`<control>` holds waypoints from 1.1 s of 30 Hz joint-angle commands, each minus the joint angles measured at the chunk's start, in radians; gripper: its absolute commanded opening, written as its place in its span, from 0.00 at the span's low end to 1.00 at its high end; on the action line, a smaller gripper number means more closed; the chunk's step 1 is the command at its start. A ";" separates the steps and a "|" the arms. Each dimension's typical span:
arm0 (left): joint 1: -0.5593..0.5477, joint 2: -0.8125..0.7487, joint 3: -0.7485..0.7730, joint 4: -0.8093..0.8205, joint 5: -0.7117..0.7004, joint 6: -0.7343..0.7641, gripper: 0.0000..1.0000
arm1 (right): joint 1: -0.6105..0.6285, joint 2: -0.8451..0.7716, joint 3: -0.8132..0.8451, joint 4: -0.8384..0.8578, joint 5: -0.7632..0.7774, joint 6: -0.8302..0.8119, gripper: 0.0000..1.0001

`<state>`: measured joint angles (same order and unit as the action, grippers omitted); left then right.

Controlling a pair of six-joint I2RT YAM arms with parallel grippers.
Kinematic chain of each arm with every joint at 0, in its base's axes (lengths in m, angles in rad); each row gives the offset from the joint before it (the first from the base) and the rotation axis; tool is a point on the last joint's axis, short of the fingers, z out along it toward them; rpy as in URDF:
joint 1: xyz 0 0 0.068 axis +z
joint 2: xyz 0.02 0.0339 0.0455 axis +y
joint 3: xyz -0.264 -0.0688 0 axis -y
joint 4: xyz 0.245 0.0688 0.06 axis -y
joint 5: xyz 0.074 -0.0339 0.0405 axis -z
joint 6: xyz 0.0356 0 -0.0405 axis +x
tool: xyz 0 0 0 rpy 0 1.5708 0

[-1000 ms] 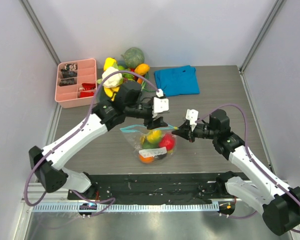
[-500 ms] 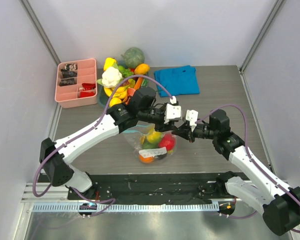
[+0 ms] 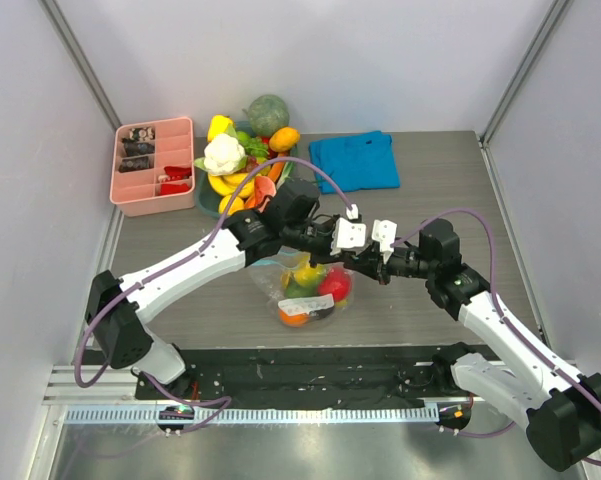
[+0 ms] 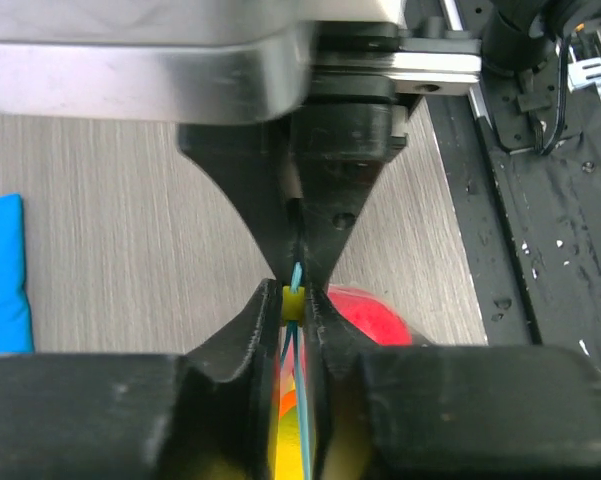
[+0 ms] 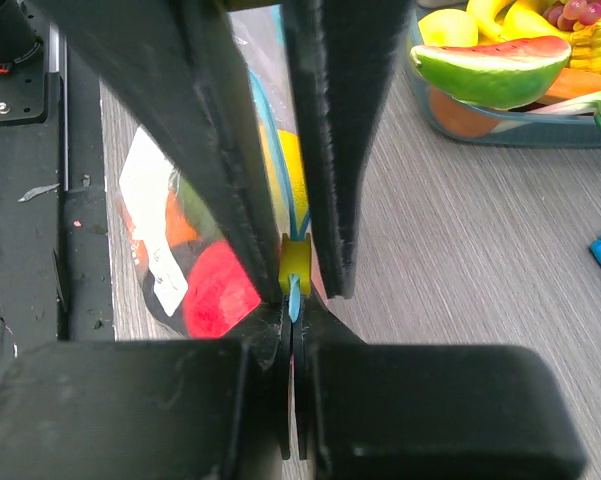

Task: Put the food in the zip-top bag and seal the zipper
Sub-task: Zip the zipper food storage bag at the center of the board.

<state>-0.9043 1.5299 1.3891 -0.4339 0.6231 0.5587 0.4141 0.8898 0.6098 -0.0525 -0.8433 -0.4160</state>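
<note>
The clear zip-top bag (image 3: 302,290) lies on the table in front of both arms. Inside it is food: a red apple (image 3: 335,283), a yellow lemon (image 3: 307,272) and an orange (image 3: 293,318). The blue zipper (image 4: 306,420) runs edge-up between my left fingers. My left gripper (image 4: 294,296) (image 3: 351,256) is shut on the small yellow slider (image 4: 293,301) (image 5: 296,258) at the zipper's right end. Tip to tip with it, my right gripper (image 5: 293,315) (image 3: 372,264) is shut on the zipper's end tab (image 5: 294,297). The apple (image 5: 215,295) shows beside the jaws.
A bowl (image 3: 212,205) of toy produce with a white cauliflower (image 3: 223,153) stands at the back left, next to a pink compartment tray (image 3: 152,165). A folded blue cloth (image 3: 355,160) lies at the back. A watermelon slice (image 5: 490,70) rests on the bowl.
My left gripper has slid right along the bag's mouth until it meets the right gripper, and its jaws have narrowed onto the slider. The right arm has stayed still.
</note>
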 commanded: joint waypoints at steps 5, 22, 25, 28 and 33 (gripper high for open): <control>-0.005 -0.040 -0.021 -0.092 -0.009 0.047 0.02 | 0.006 -0.049 0.025 0.031 -0.010 -0.047 0.01; 0.145 -0.246 -0.209 -0.255 -0.146 0.055 0.01 | 0.005 -0.143 -0.018 0.003 0.047 -0.070 0.01; 0.204 -0.286 -0.228 -0.290 -0.155 0.073 0.02 | 0.005 -0.163 -0.018 -0.004 0.078 -0.053 0.01; 0.263 -0.321 -0.245 -0.338 -0.155 0.112 0.02 | 0.003 -0.189 -0.025 -0.013 0.102 -0.046 0.01; 0.344 -0.373 -0.286 -0.388 -0.161 0.159 0.02 | 0.000 -0.206 -0.035 -0.020 0.162 -0.018 0.01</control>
<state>-0.6369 1.2110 1.1351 -0.6876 0.5499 0.6590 0.4282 0.7181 0.5774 -0.0990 -0.7601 -0.4587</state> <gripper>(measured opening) 0.075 0.017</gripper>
